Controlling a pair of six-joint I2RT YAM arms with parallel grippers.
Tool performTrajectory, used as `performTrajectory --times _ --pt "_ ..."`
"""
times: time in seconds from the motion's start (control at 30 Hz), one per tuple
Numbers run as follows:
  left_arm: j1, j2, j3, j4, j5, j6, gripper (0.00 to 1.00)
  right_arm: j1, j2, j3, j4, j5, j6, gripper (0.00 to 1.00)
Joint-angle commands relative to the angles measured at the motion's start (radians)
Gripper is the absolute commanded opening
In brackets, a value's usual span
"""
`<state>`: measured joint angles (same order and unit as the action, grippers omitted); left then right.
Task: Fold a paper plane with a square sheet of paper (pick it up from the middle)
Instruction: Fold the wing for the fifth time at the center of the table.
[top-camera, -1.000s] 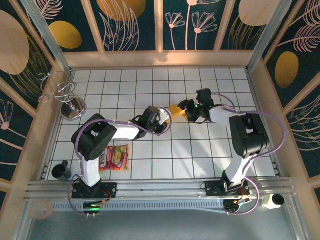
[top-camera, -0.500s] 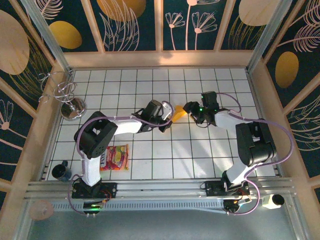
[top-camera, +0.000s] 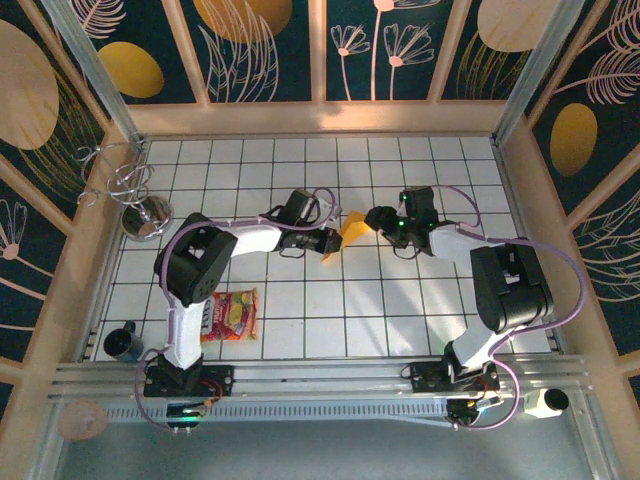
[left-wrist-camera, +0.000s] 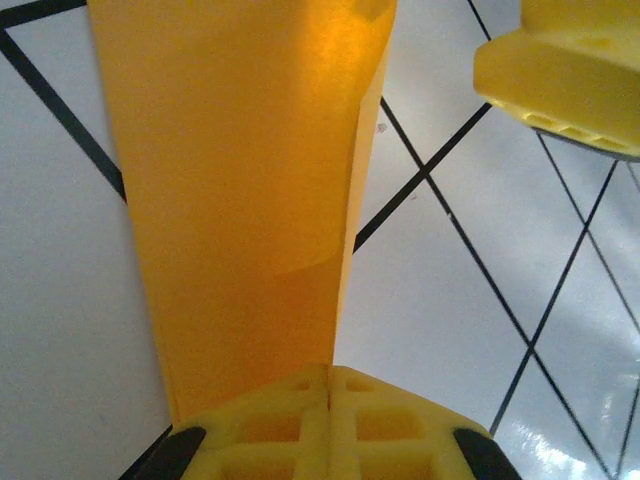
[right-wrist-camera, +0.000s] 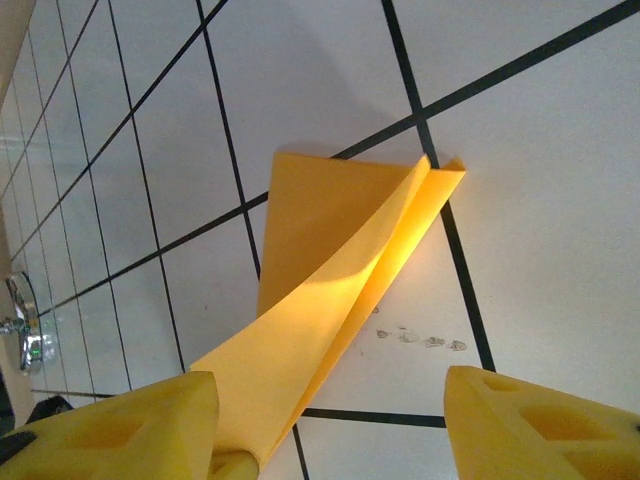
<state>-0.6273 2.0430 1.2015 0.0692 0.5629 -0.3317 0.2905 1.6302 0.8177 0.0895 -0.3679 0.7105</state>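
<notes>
The left gripper (left-wrist-camera: 328, 388) is clenched on one end of the folded sheet of paper (right-wrist-camera: 335, 270). It holds the paper low over the tiled table (top-camera: 400, 300), in the middle between the two arms. The right gripper (right-wrist-camera: 325, 400) is released, its jaws wide apart, and the paper runs close to one side of it. I think it should close on both layers together, near the crease, so the fold does not slip. I cannot tell if the far tip touches the tiles. The clamped end is hidden inside the grip.
</notes>
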Motion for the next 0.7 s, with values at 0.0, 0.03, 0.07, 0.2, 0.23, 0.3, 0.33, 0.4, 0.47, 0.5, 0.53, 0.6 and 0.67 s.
performTrajectory --times 0.0,0.03,0.07,0.2,0.23,0.3,0.33,0.4,0.47,0.5,0.53,0.6,0.67 --pt "0.015 0.038 0.05 -0.057 0.087 -0.076 0.0 0.016 0.023 0.015 0.013 -0.023 -0.059 0.61" --pt "0.017 0.043 0.055 -0.058 0.099 -0.089 0.0 0.019 0.029 0.019 0.009 -0.024 -0.061 0.61" --pt "0.02 0.052 0.063 -0.061 0.112 -0.105 0.0 0.02 0.038 0.024 0.009 -0.03 -0.063 0.61" --pt "0.028 0.079 0.088 -0.066 0.155 -0.164 0.0 0.029 0.059 0.032 0.001 -0.031 -0.071 0.61" --pt "0.028 0.083 0.092 -0.065 0.161 -0.175 0.0 0.03 0.065 0.036 -0.001 -0.035 -0.075 0.61" --pt "0.031 0.091 0.097 -0.059 0.173 -0.197 0.0 0.033 0.084 0.052 -0.013 -0.047 -0.084 0.61" --pt "0.032 0.095 0.099 -0.055 0.179 -0.206 0.0 0.033 0.095 0.061 -0.02 -0.05 -0.088 0.61" --pt "0.033 0.104 0.105 -0.047 0.204 -0.223 0.0 0.036 0.122 0.084 -0.035 -0.061 -0.097 0.59" --pt "0.033 0.11 0.108 -0.046 0.221 -0.225 0.0 0.036 0.143 0.101 -0.042 -0.066 -0.101 0.57" --pt "0.035 0.112 0.11 -0.048 0.226 -0.225 0.0 0.036 0.15 0.108 -0.046 -0.067 -0.102 0.56" --pt "0.035 0.115 0.112 -0.05 0.227 -0.227 0.0 0.037 0.157 0.112 -0.051 -0.059 -0.099 0.55" --pt "0.037 0.119 0.113 -0.048 0.233 -0.233 0.01 0.037 0.168 0.122 -0.059 -0.047 -0.097 0.54" --pt "0.035 0.121 0.116 -0.047 0.236 -0.239 0.01 0.037 0.178 0.134 -0.076 -0.034 -0.098 0.54"
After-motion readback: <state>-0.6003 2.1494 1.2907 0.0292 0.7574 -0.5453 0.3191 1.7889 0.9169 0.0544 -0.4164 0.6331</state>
